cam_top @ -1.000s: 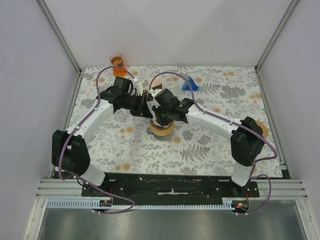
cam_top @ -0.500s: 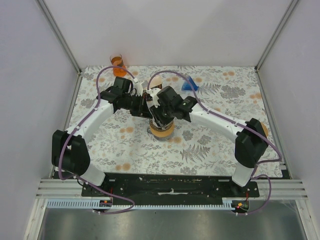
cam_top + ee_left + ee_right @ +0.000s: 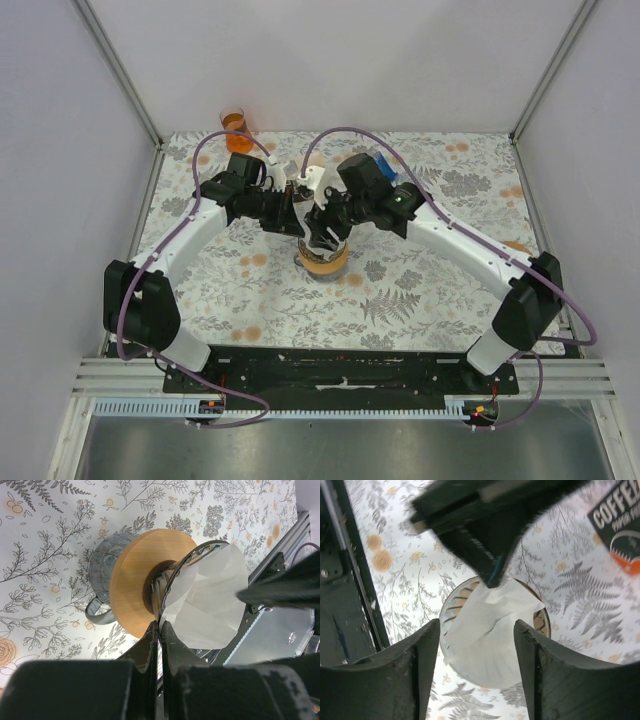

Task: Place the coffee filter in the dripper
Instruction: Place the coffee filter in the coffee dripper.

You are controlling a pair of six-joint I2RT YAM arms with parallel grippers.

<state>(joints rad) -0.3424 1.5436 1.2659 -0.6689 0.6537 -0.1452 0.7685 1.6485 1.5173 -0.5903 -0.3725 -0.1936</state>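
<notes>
Paper of the coffee filter (image 3: 210, 605) lies slack inside the dripper (image 3: 132, 587), one edge standing proud. Thin, limp, tears easily; pinch lightly at the top edge. The left gripper (image 3: 160, 630) is pressed together, apparently on the dripper's rim wire; the right gripper (image 3: 476, 630) is spread wide above.

**Left gripper clamped, right gripper spread**

The left arm (image 3: 185, 235) is stretched forward and bent inward at the elbow. The left gripper (image 3: 159, 630) is closed, its jaws pinched on the wire rim of the dripper (image 3: 127, 580) just ahead of the fingertips. The right arm (image 3: 455, 240) is arched inward from the opposite side. The right gripper (image 3: 477, 650) is pointed downward, its fingers (image 3: 415, 675) held wide apart.
</notes>
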